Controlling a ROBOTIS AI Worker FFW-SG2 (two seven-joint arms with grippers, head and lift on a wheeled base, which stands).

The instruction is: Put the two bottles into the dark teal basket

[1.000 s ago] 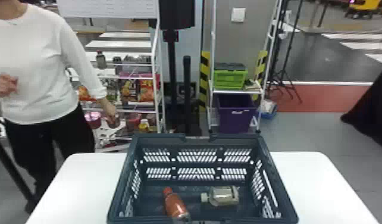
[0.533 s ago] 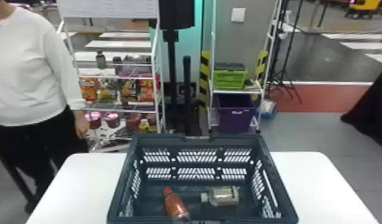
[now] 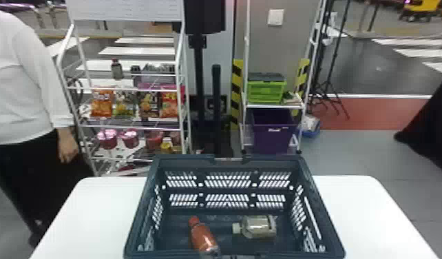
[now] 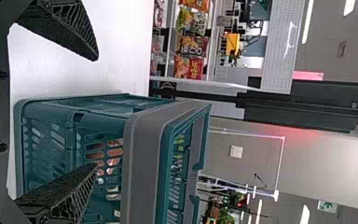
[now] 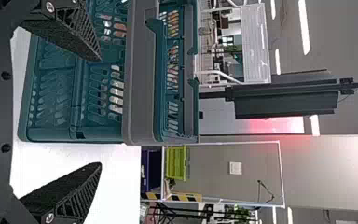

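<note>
Looks finished, with the red bottle (image 3: 202, 237) and pale bottle (image 3: 259, 227) lying inside the basket (image 3: 184, 159), beyond its near wall from the spread, empty left gripper (image 4: 96, 112) and right gripper (image 5: 100, 112); probably needs only backing away

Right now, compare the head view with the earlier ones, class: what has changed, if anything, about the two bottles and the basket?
Nothing visibly changed there: no bottle moved, and none was taken hold of or let go. The red bottle and the pale bottle still lie inside the basket, which stays on the table.
</note>
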